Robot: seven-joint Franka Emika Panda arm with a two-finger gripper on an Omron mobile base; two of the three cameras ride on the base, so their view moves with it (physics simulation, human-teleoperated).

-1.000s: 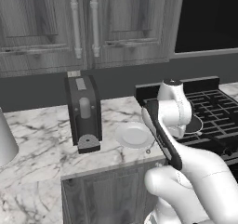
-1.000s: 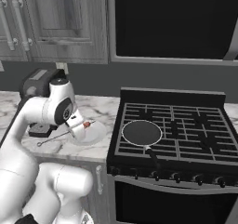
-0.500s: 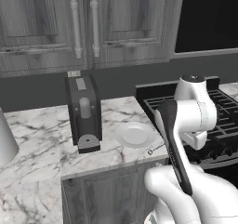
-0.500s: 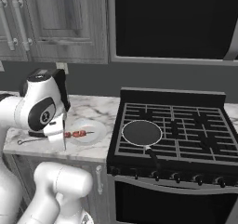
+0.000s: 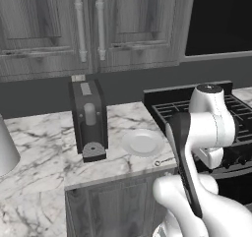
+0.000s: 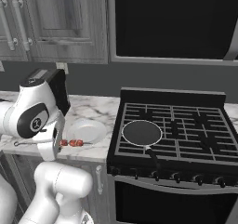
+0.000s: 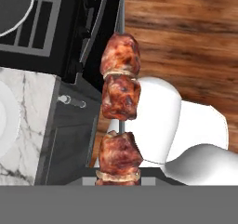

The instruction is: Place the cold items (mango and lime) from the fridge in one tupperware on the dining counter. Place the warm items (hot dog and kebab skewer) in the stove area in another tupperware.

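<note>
We are gripping the kebab skewer (image 7: 120, 111), fingers nearly shut on its thin, stiff, slippery rod, meat pointing toward twelve o'clock.

A white plate (image 5: 142, 143) lies on the marble counter (image 5: 44, 137) beside a dark coffee machine (image 5: 89, 121).

The kebab skewer (image 7: 120, 109) has rough, shiny brown meat on a thin metal stick. The floor (image 7: 186, 28) is smooth brown wood. The counter (image 5: 44, 137) is white marble with grey lines.
</note>
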